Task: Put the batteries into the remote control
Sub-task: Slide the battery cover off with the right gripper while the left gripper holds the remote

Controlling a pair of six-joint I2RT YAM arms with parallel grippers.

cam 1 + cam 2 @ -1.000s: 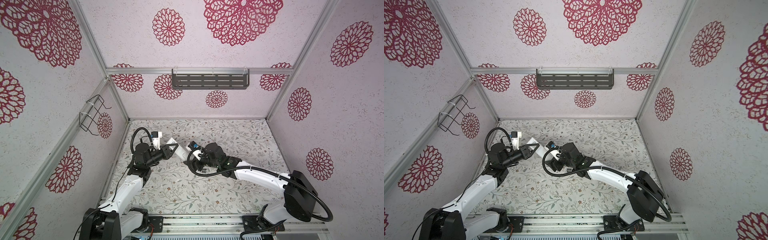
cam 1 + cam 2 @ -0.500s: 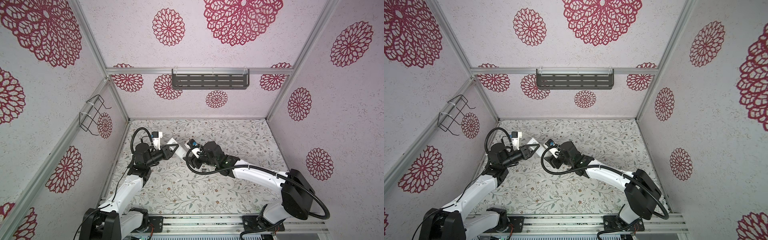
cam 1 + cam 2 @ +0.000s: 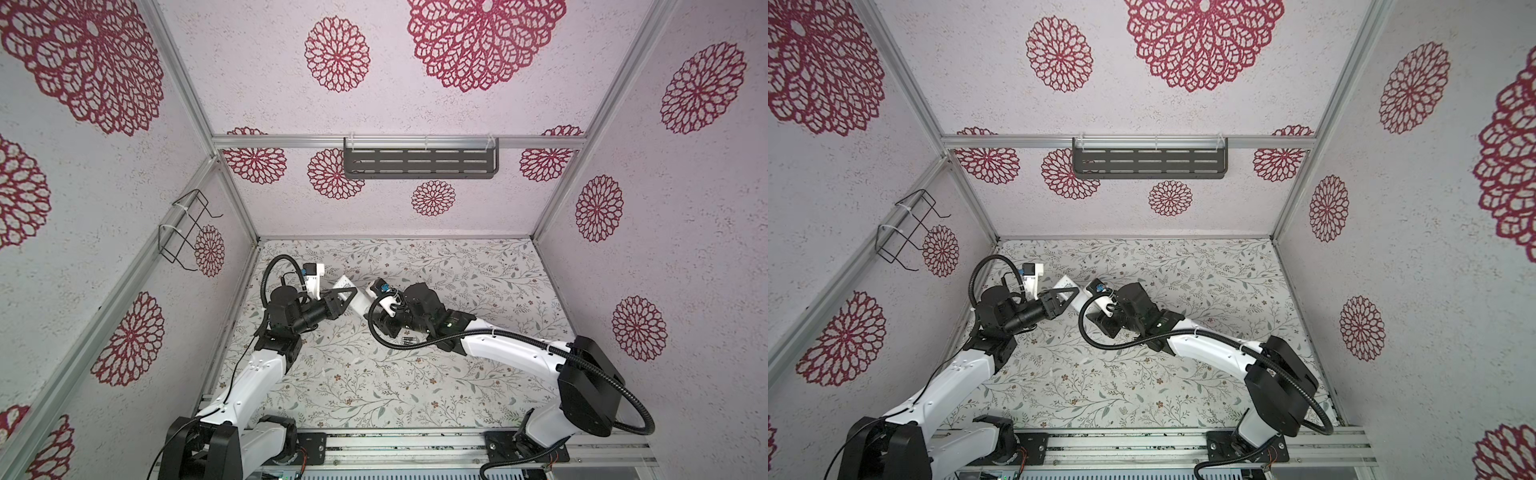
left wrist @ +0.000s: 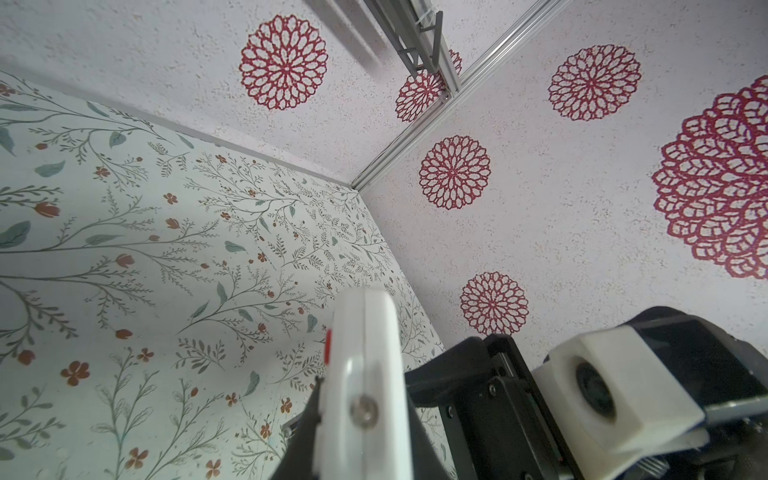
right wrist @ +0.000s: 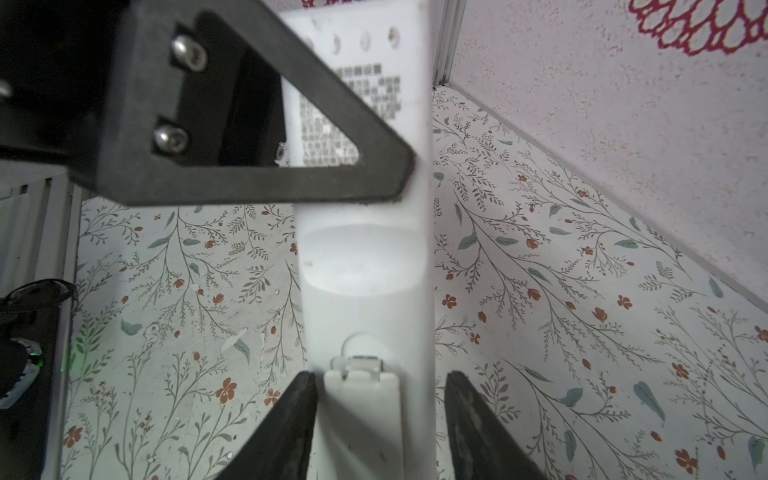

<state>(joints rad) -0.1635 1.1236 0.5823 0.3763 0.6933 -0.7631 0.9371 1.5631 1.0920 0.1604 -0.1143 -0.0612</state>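
Observation:
My left gripper [image 3: 348, 297] [image 3: 1068, 297] [image 4: 362, 415] is shut on the remote control [image 3: 351, 293] [image 3: 1070, 287] [image 4: 365, 357] and holds it off the tabletop. In the right wrist view the remote control [image 5: 365, 266] shows its white back with a printed label and a battery cover [image 5: 360, 386]. My right gripper [image 5: 380, 380] [image 3: 372, 311] straddles that covered end. It is open: one finger [image 5: 297, 411] touches the remote's side, the other finger [image 5: 465, 411] stands a small gap away. The batteries [image 3: 408, 341] lie on the floral tabletop under my right arm's cable.
A wire basket [image 3: 186, 232] hangs on the left wall and a dark slotted shelf [image 3: 419, 163] on the back wall. My right arm's black cable [image 3: 415, 344] loops low over the table. The left wall stands close behind my left arm.
My right gripper has moved left onto the remote's free end and its jaws have narrowed around it. The left gripper and the remote have stayed put.

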